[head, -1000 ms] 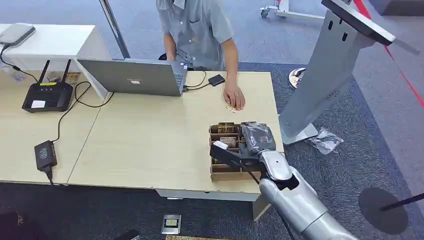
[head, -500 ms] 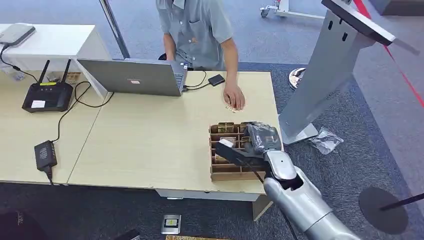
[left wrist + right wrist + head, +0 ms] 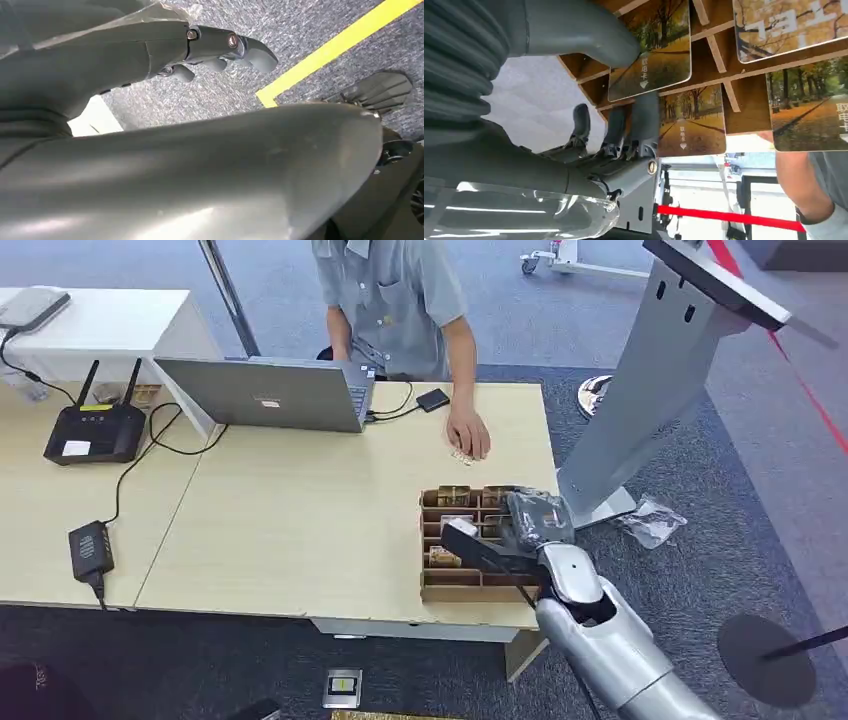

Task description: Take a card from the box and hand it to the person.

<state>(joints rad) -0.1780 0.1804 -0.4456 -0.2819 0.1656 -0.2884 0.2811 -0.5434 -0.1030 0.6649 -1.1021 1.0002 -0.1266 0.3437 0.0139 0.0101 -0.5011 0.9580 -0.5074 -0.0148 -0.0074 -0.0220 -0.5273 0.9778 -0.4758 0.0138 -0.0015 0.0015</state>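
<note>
Right robot hand (image 3: 624, 135): over the box (image 3: 470, 585), thumb and fingers pinching one card (image 3: 651, 62) standing in its compartment. Box: near corner of tabletop (image 3: 300, 520). Person's hand (image 3: 467, 432): resting beyond. Left robot hand (image 3: 220, 47): hanging, empty, fingers loosely apart. Advice: lift straight, clearing dividers, grip firm.

Autumn golds in a brown box on your pale desk

Your cards (image 3: 651, 67) carry yellow-orange tree avenues with white lettering; the box (image 3: 432, 585) is brown cardboard, the desk (image 3: 300, 510) light wood-grain. Your right robot hand (image 3: 528, 520) is dark grey on a silver arm, the person's shirt (image 3: 390, 290) grey, the carpet (image 3: 760, 490) blue-grey.
</note>
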